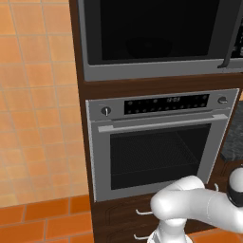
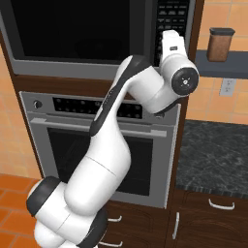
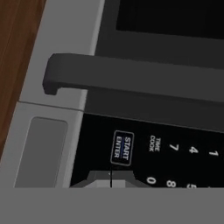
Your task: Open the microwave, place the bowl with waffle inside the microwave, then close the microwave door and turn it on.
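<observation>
Clenched, empty, the end effector [image 3: 111,178] points at the microwave [image 1: 156,42], whose door [image 2: 72,34] sits flush, apparently shut. Fingertips pressed together form one tip just under the start button [image 3: 122,148], likely to press it.

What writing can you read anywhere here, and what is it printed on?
"START ENTER": button on the microwave keypad.
"TIME COOK": keypad label beside that button.
"7", "4", "1", "0", "8": keypad digits; further ones are cut off.
Oven display strip: too small to read.
Microwave keypad in the right base view: blurred.
</observation>
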